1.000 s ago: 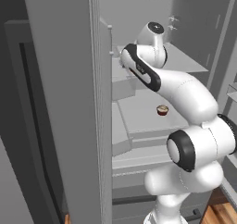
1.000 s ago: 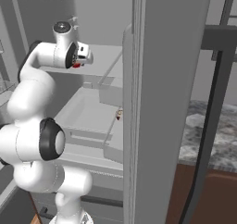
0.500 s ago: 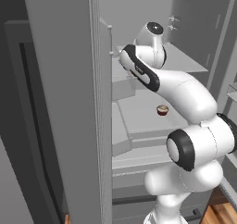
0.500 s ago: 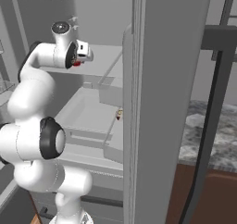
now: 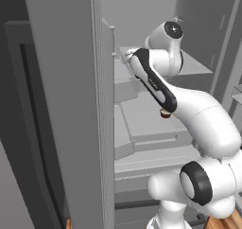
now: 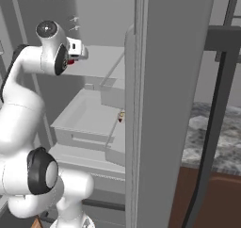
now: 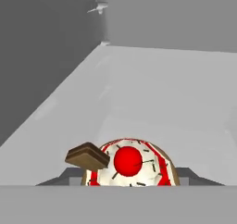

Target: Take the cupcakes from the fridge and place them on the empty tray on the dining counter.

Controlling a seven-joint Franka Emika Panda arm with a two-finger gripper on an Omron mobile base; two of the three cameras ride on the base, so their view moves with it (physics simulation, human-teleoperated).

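At bottom centre of your hand view sits a red-topped cupcake [image 7: 129, 167]; a second cupcake [image 5: 165, 114] rests mid-frame on a fridge [image 5: 156, 128] shelf.

Fridge [image 5: 66, 105] stands open; left door [image 5: 61, 128] swung out and edge-on in the left base view, right door [image 6: 169, 104] a tall slab close beside the cavity in the right base view; access runs between them. Upper shelf [image 7: 152, 93] pale and bare ahead of the hand, running back to the rear wall; side wall closes it on the hand view's left. Red-topped cupcake [image 7: 131, 165] sits right at the gripper [image 6: 71, 58], blocking the near edge. Lower shelf [image 5: 146, 117] largely open; a second cupcake [image 5: 165, 113] stands near its front, the arm's forearm [image 5: 153, 81] crossing just above it.
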